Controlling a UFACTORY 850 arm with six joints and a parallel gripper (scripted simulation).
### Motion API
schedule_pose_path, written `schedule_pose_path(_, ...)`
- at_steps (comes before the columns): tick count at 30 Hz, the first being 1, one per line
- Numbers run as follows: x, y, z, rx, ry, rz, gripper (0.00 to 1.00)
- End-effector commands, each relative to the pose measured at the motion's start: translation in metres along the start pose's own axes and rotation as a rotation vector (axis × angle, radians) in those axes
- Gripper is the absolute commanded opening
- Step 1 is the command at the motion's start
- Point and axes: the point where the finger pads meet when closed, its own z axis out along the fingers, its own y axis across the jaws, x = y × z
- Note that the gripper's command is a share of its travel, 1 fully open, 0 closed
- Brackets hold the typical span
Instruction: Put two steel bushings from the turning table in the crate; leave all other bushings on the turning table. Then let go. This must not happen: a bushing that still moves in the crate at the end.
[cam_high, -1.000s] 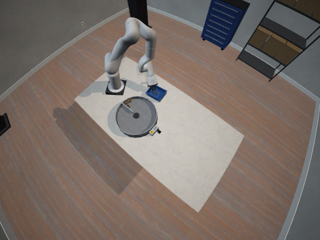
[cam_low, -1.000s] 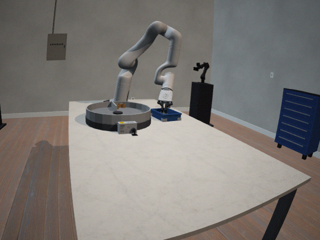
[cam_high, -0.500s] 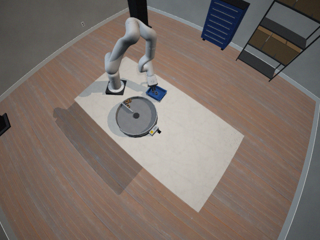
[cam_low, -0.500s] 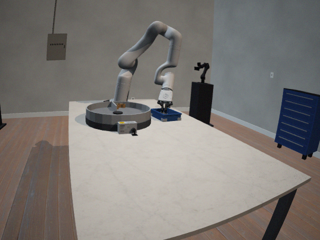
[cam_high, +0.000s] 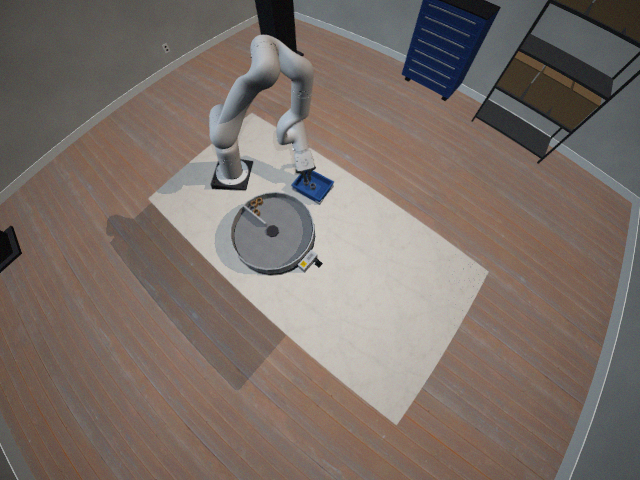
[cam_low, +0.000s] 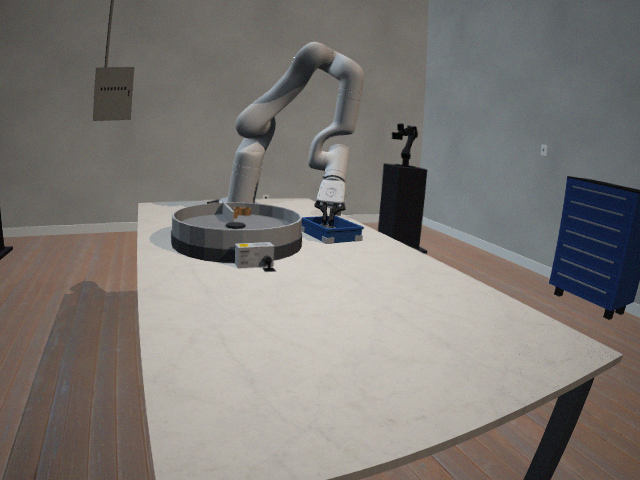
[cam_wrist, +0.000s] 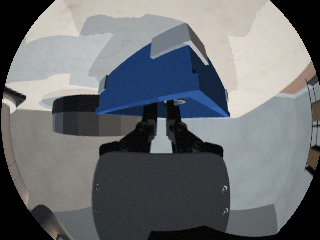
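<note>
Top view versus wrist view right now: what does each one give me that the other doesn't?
Only the top view shows the whole turning table, with orange bushings beside its divider, and the arm's base plate. Only the wrist view shows the fingers standing a narrow gap apart, with nothing between them. Both show the gripper low over the blue crate.

Grey walls enclose a reddish plank floor, with a blue drawer cabinet and a black shelf rack holding brown boxes at the upper right of the top view, and a grey wall panel at the exterior view's upper left.
</note>
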Motion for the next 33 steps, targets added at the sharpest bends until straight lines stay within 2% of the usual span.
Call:
schedule_pose_path(1,-0.002,0.001,-0.002,-0.001,0.0,0.001,0.12)
schedule_pose_path(8,-0.01,0.001,-0.012,-0.001,0.0,0.001,0.12)
schedule_pose_path(23,-0.051,0.001,-0.062,-0.001,0.0,0.001,0.12)
schedule_pose_path(33,-0.056,0.001,-0.068,-0.001,0.0,0.001,0.12)
